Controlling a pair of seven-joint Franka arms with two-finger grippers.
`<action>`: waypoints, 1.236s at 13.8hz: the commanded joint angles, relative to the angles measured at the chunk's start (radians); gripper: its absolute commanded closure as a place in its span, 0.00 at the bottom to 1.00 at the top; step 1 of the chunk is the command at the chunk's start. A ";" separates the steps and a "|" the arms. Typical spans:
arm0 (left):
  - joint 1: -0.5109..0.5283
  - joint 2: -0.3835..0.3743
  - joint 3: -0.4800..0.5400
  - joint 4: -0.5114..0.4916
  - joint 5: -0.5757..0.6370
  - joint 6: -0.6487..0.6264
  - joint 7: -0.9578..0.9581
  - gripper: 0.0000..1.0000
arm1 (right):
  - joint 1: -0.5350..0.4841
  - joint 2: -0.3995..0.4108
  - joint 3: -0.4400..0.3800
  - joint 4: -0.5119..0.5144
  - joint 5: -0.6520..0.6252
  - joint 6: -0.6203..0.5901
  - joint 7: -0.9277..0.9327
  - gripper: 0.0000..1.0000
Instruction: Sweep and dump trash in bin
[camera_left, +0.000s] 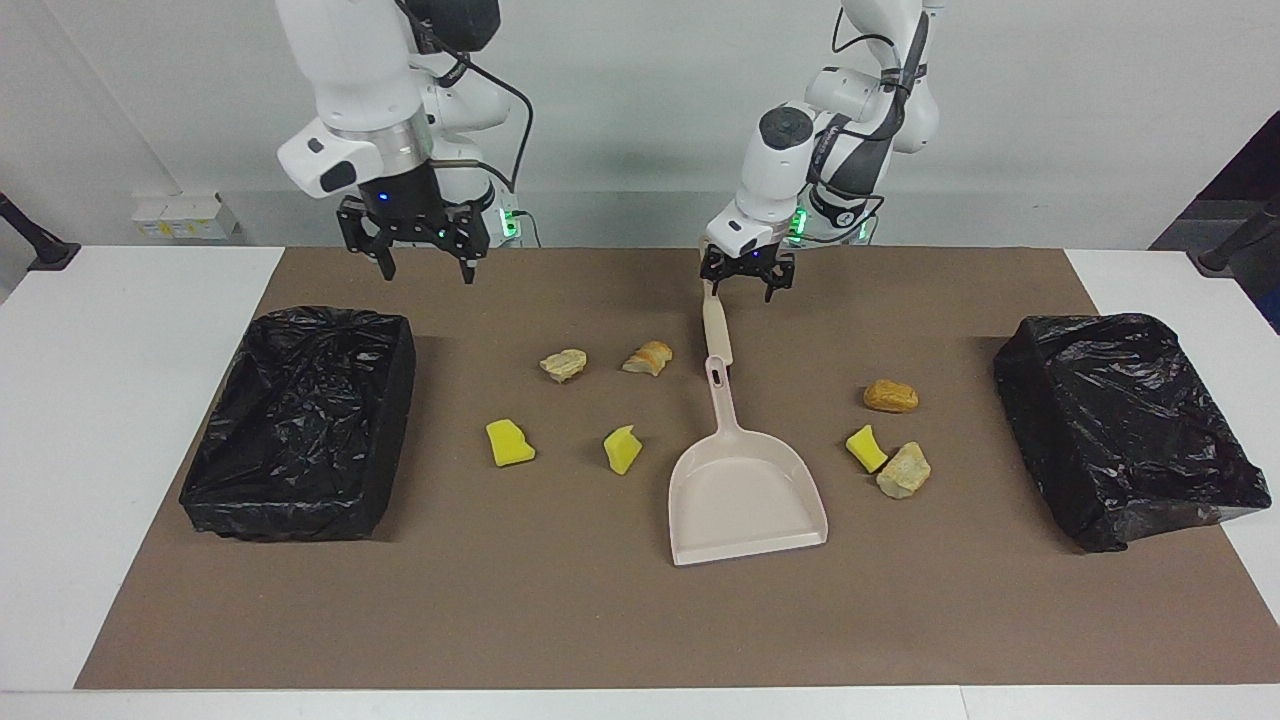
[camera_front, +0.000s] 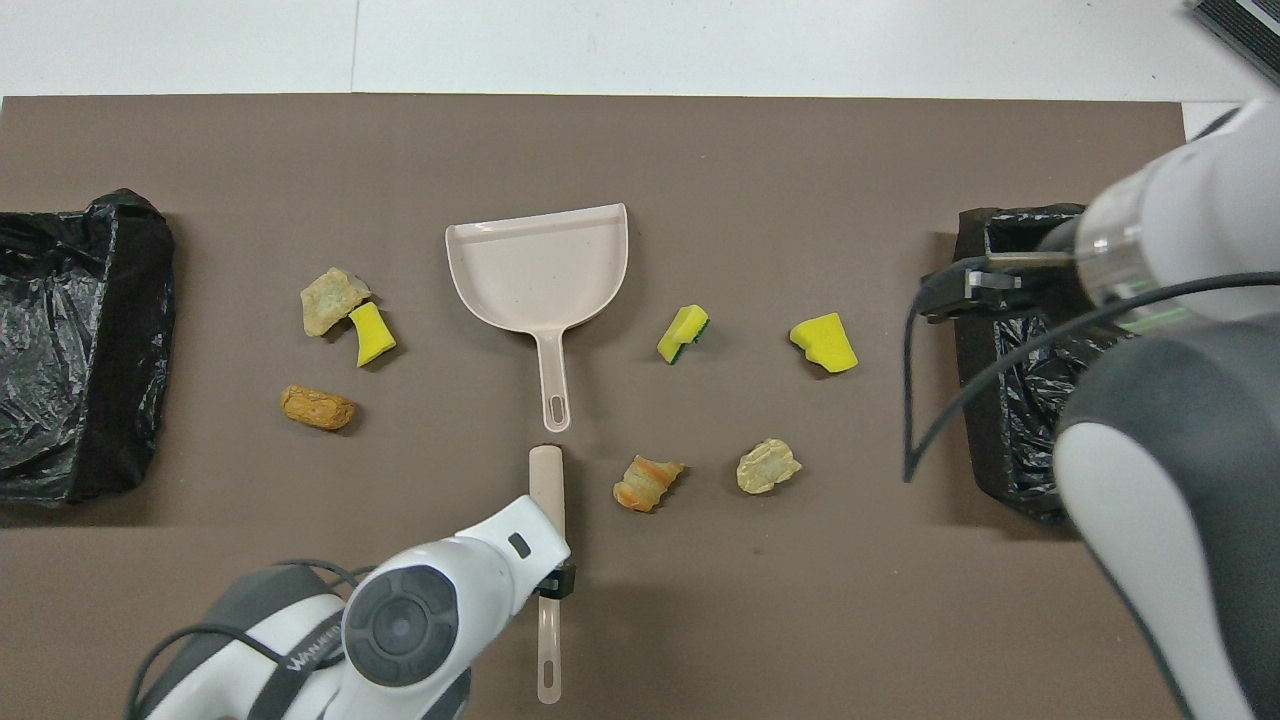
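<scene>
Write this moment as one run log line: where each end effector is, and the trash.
left end effector: open, over brush handle | right end effector: open, raised near bin | trash: seven pieces on mat, unswept | dustpan: empty

Seven chunks of trash (camera_left: 650, 357) lie loose on the worktop (camera_left: 560, 600): yellow sponge wedges, beige lumps, bread-like pieces, none under either pincer

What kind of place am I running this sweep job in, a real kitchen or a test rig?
Most likely a lab test bench: a white table under a brown mat, with staged trash, a dustpan and two bag-lined bins laid out symmetrically before plain white walls.
</scene>
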 joint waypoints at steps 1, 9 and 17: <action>-0.129 -0.037 0.019 -0.078 -0.007 0.087 -0.127 0.00 | 0.105 0.120 -0.004 0.070 -0.026 0.054 0.118 0.00; -0.189 -0.036 0.016 -0.105 -0.007 0.114 -0.204 0.20 | 0.369 0.356 0.004 0.162 -0.053 0.205 0.350 0.00; -0.138 -0.029 0.019 -0.093 0.006 0.103 -0.203 0.35 | 0.469 0.516 0.004 0.101 -0.095 0.467 0.410 0.00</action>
